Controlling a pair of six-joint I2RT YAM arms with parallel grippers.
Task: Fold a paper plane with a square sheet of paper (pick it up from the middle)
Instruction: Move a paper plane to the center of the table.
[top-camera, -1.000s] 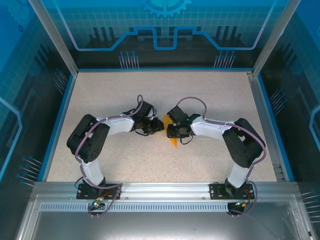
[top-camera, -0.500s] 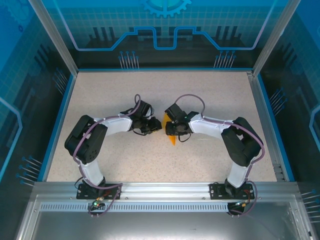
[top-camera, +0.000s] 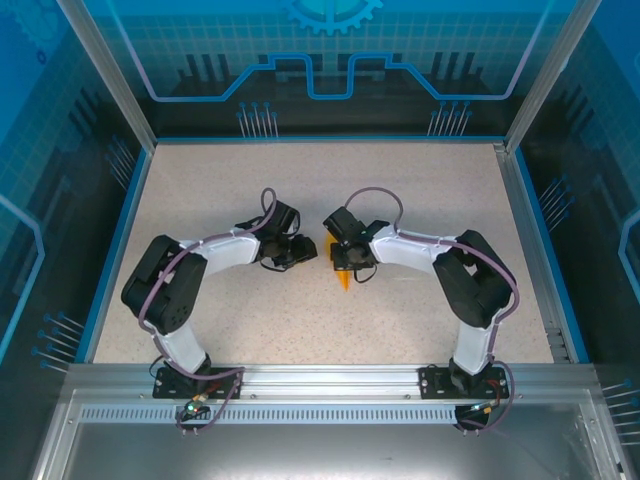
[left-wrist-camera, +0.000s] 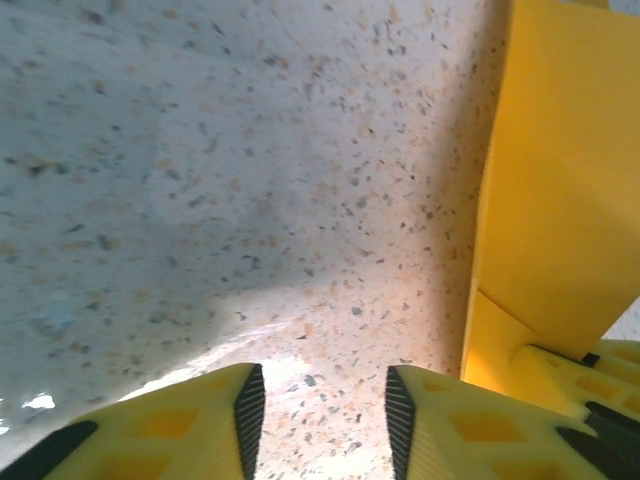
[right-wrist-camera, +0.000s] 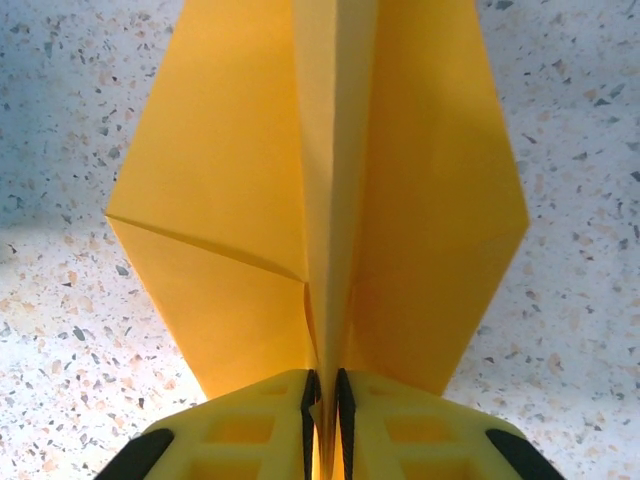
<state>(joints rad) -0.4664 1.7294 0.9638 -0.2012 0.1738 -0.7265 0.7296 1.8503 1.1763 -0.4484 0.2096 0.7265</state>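
The square sheet of paper is folded into an orange-yellow paper plane (right-wrist-camera: 240, 200) with a raised centre crease and two wings spread over the table. My right gripper (right-wrist-camera: 325, 405) is shut on that crease, with the folded layers pinched between its black pads. From above, the plane's pointed tip (top-camera: 344, 278) pokes out toward the near side from under the right gripper (top-camera: 342, 258). My left gripper (left-wrist-camera: 325, 415) stands open just left of the plane (left-wrist-camera: 560, 190), with bare table between its fingers. In the top view the left gripper (top-camera: 303, 250) is a short gap away from the paper.
The speckled table (top-camera: 400, 190) is bounded by blue rails and clear enclosure walls. Both arms bend inward and meet near the table's centre. A yellow finger (left-wrist-camera: 590, 385) of the right gripper shows at the lower right of the left wrist view.
My left gripper has opened and drawn back to the left, off the paper. The right gripper has closed tighter on the crease. The right gripper has shifted slightly toward the far side.
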